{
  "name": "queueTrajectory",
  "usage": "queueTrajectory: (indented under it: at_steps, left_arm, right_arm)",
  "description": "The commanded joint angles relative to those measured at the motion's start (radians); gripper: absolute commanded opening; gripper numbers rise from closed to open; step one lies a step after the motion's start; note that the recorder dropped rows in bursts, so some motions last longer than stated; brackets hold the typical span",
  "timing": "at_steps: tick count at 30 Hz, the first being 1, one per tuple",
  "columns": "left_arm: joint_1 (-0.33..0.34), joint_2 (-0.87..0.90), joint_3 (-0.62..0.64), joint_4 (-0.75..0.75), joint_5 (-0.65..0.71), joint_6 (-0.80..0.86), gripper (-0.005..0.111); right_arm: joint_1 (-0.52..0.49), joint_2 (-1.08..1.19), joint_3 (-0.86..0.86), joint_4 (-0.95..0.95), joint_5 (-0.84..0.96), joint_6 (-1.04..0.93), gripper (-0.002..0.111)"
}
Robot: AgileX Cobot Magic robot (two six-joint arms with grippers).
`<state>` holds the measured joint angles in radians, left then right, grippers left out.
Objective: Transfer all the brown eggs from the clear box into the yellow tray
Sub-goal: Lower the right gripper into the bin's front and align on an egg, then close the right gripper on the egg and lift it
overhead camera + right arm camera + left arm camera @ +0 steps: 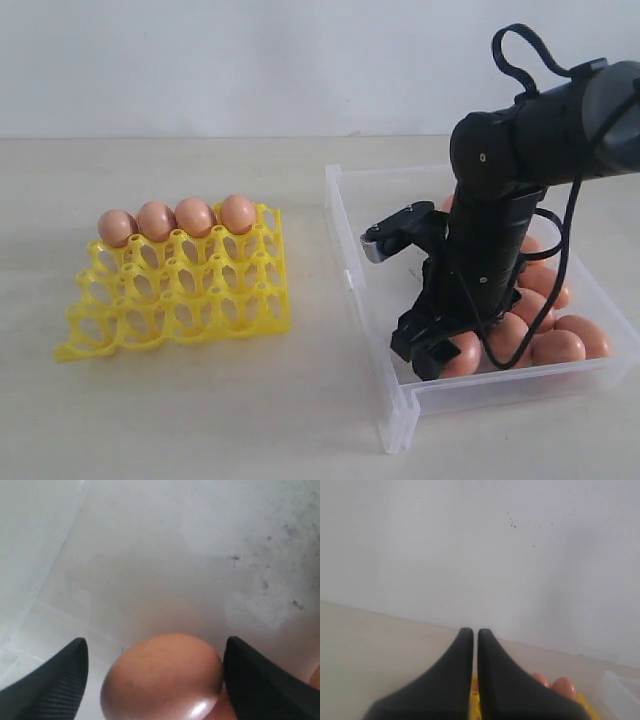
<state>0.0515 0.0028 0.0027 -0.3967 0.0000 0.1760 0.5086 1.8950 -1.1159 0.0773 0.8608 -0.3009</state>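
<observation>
Black arm [490, 230], looped cables [498, 48], ribbed end effector [156, 645].

No readable txt, labels, brands or nos. in any view.

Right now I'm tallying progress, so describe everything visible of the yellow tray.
The yellow tray is bright, plastic-looking openwork: four by five cups with raised peaks. It lies on the pale table, left of the clear box, apart from it. Four brown eggs sit in its far row; the other cups are empty.
</observation>
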Motion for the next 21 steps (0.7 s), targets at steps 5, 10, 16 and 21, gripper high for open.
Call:
queueTrajectory:
  at_steps: [5, 10, 16, 21]
  left_arm:
    - [-0.004, -0.003, -0.003, -0.003, 0.0, 0.009, 0.004]
    - [-0.004, -0.003, -0.003, -0.003, 0.0, 0.009, 0.004]
    - [-0.004, -0.003, -0.003, -0.003, 0.0, 0.009, 0.004]
    - [-0.004, -0.003, -0.003, -0.003, 0.0, 0.009, 0.004]
  right_arm:
    - [0.001, -0.003, -0.004, -0.152, -0.041, -0.066, 0.067]
    - [0.001, -0.003, -0.004, -0.19, -0.044, 0.13, 0.067]
    - [0.001, -0.001, -0.004, -0.147, 0.01, 0.136, 0.067]
    - [0.001, 0.001, -0.004, -0.107, -0.03, 0.105, 0.044]
